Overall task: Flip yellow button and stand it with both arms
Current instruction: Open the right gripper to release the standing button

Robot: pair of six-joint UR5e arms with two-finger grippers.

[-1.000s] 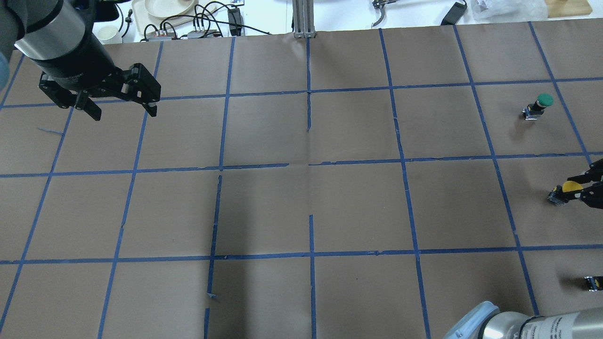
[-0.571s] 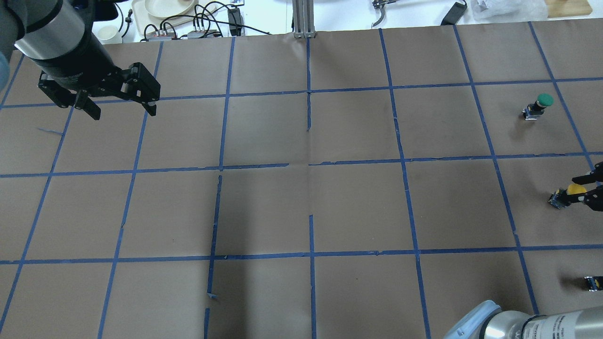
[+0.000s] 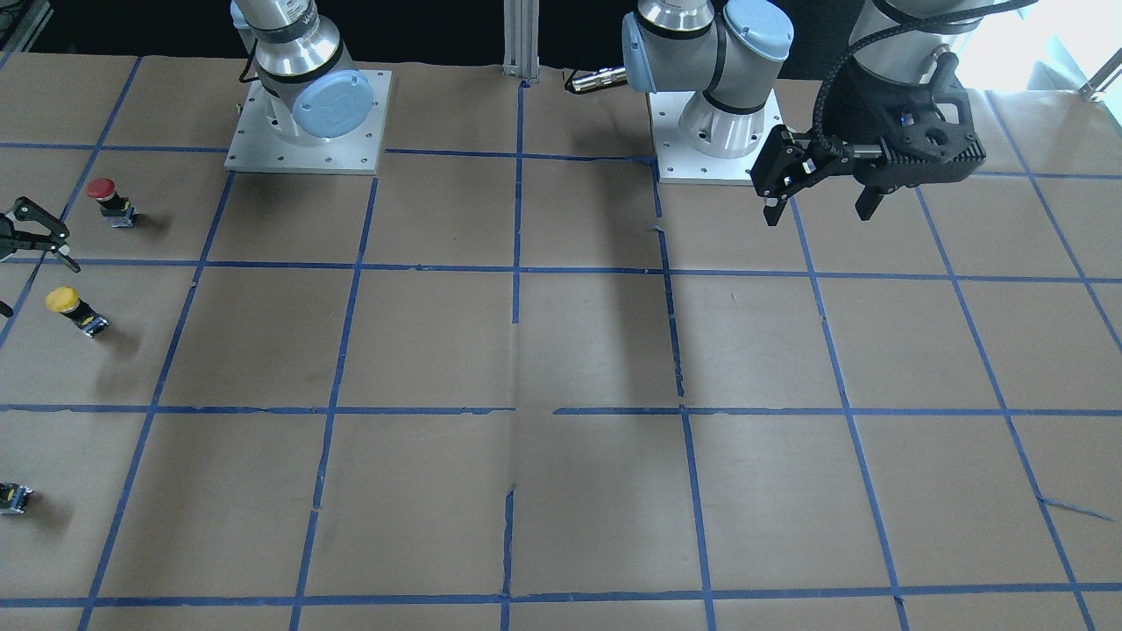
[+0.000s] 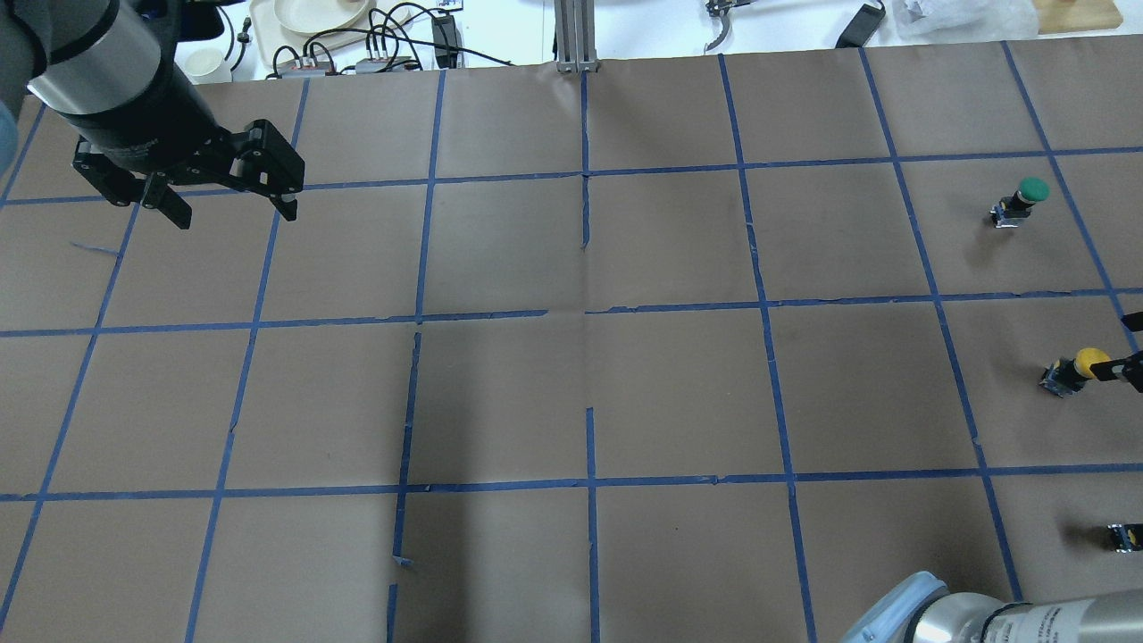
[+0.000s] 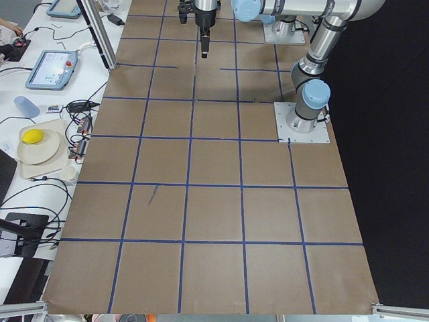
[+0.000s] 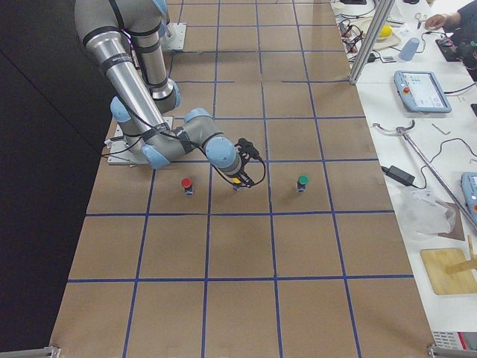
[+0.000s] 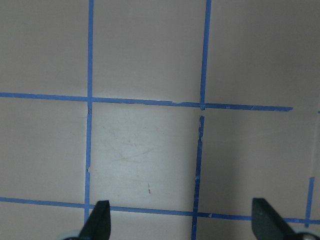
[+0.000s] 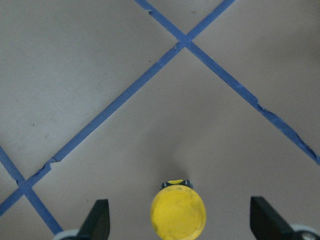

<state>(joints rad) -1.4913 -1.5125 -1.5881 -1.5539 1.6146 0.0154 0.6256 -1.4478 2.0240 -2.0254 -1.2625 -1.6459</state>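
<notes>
The yellow button [image 4: 1076, 366] stands upright on its grey-black block at the table's right end, cap up. It also shows in the front view [image 3: 68, 304] and the right wrist view [image 8: 178, 214]. My right gripper [image 4: 1116, 345] is open above it at the frame's edge. Its fingers [image 8: 97, 220] sit wide to either side of the cap without touching it. My left gripper [image 4: 237, 217] is open and empty, hanging above the far left of the table. It also shows in the front view [image 3: 817, 217] and the left wrist view [image 7: 181, 223].
A green-capped button [image 4: 1027, 192] stands beyond the yellow one. A red-capped button [image 3: 105, 194] stands nearer the robot. Its tiny dark block with a yellow speck [image 4: 1123, 536] shows at the right edge. Brown paper with a blue tape grid [image 4: 585, 313] covers the table.
My right gripper's fingers were close around the yellow cap. They have spread and drawn back toward the right edge, leaving the button standing free. The left arm has not moved.
</notes>
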